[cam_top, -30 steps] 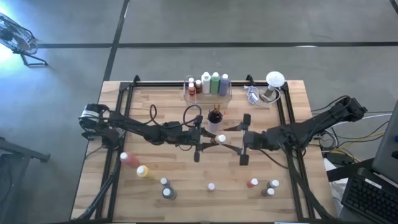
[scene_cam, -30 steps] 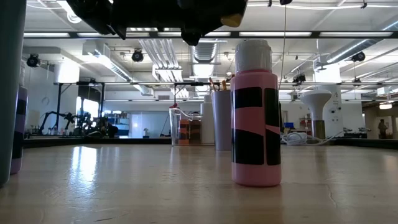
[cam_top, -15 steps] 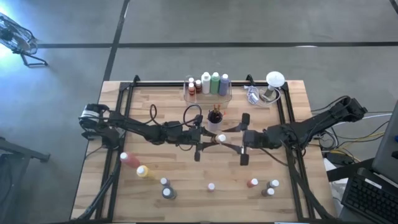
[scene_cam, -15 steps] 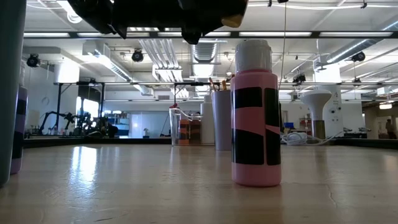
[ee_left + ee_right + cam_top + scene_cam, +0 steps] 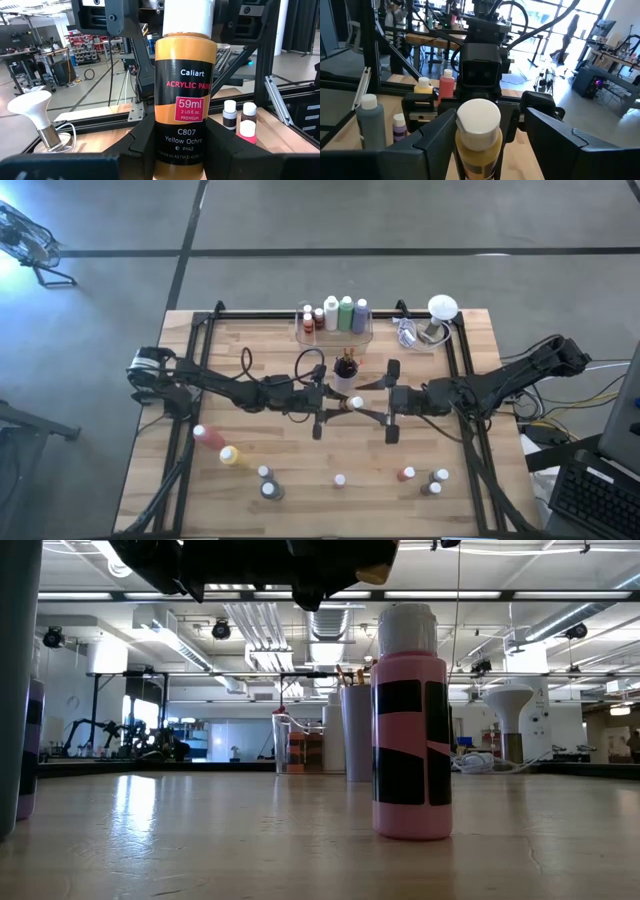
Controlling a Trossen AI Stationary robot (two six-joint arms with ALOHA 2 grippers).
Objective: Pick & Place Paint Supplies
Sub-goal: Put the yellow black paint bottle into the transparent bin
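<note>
Wood planks make up the table [image 5: 470,360], and the near edge carries a loose row of small paint bottles. A pink bottle [image 5: 411,730] with a white cap and a black label stands upright about midway along that edge. A red bottle [image 5: 405,474] and two grey bottles [image 5: 436,482] stand toward the near right corner. Two more small bottles [image 5: 266,481] stand left of the pink one. Nearer the left edge sit a taller red bottle [image 5: 205,436] and a yellow bottle [image 5: 230,455], side by side.

Over the middle of the table the two arms meet tip to tip. The left gripper [image 5: 184,145] reaches in from the left edge, its jaws closed on the body of the yellow ochre bottle [image 5: 185,100]. It grips the lower half of the bottle, whose black label is marked acrylic paint. That bottle is held clear of the tabletop, with its white cap pointing toward the other arm.

The right gripper [image 5: 485,145] comes in from the right edge and faces it. Its fingers [image 5: 440,137] are spread wide on either side of the white cap, and there is a clear gap on at least one side. It has no hold on the bottle.

Just past the grippers a cup [image 5: 346,370] holds upright paintbrushes [image 5: 349,674]. At the far edge a clear tray [image 5: 370,328] holds several bottles, white, green and reddish among them. A white mushroom-shaped lamp [image 5: 442,308] with a coiled cable stands toward the far right corner.
</note>
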